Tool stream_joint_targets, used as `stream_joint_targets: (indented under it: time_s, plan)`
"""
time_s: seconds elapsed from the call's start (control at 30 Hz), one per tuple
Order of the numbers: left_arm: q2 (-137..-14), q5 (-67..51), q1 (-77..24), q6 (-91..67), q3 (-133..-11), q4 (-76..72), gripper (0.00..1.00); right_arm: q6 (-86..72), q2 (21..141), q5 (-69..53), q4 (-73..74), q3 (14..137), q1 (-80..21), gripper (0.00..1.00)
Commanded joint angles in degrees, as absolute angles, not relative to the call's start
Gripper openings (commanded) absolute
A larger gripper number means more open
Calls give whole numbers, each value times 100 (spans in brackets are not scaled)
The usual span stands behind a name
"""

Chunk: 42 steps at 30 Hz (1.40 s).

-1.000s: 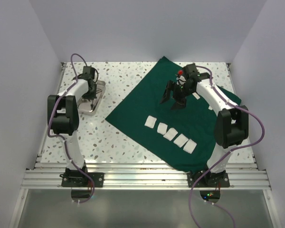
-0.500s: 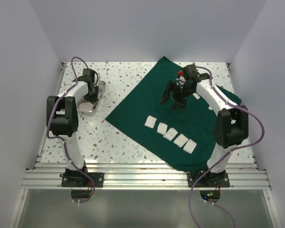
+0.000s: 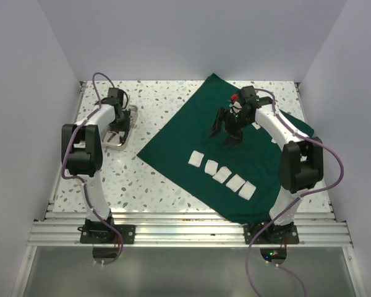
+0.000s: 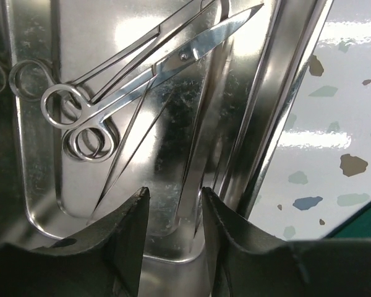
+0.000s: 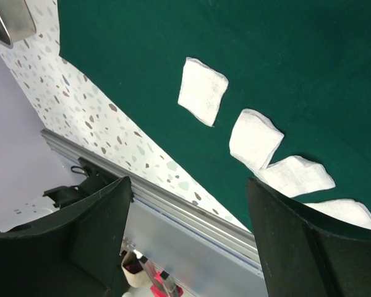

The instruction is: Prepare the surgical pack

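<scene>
The surgical pack is a dark green drape (image 3: pixel 191 130) spread as a wide sheet over the middle and right of the table; it also shows in the right wrist view (image 5: pixel 235 49). Several white gauze squares (image 3: pixel 222 174) lie in a row on it, also seen in the right wrist view (image 5: pixel 202 91). My right gripper (image 3: pixel 224 132) hovers wide open and empty above the drape (image 5: pixel 188 185). My left gripper (image 3: pixel 116 128) is down in the shiny metal tray (image 3: pixel 113 146). Its jaws (image 4: pixel 173 197) stand slightly apart on either side of a flat metal instrument (image 4: pixel 201 154).
The tray (image 4: pixel 284 93) also holds scissors (image 4: pixel 184 57) with ring handles at its left. Speckled tabletop (image 4: pixel 334 124) lies right of the tray, with a drape corner (image 4: pixel 366 224) at the lower right. The table's metal front rail (image 5: pixel 191 216) shows under my right gripper.
My left gripper has shifted slightly over the tray. My right gripper has barely moved above the drape. The gauze and drape have not moved.
</scene>
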<state>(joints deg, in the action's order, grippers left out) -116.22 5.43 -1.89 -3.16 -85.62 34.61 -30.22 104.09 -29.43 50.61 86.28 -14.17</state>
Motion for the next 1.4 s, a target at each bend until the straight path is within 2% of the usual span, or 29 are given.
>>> stream_joint_targets:
  time_s: [0.0,0.3,0.5,0.73,0.93,1.03,1.37]
  plan:
    - [-11005,624,-132,-588,-8640,3480,44,-2822,10248,-2830,5133,8604,-1389,79]
    - [-10170,264,-132,-967,-8482,3551,51,-2505,10160,-2224,5537,8587,-1397,79]
    - [-9660,-509,-176,-1204,-8219,3542,52,-2435,9573,-1680,5730,7938,-1362,77]
    - [-9132,-1467,-764,-1591,-7436,3129,52,-2715,8263,-1634,5687,5928,-810,68]
    - [-9079,-2425,-1353,-1644,-7102,2805,53,-2971,7305,-1530,5660,4696,-204,57]
    - [-9035,-2811,-1441,-1635,-7005,2681,54,-3050,7120,-1249,5713,4422,-18,47]
    - [-9044,-3085,-1485,-1371,-6987,2716,56,-3094,7672,-1098,5081,4385,422,45]
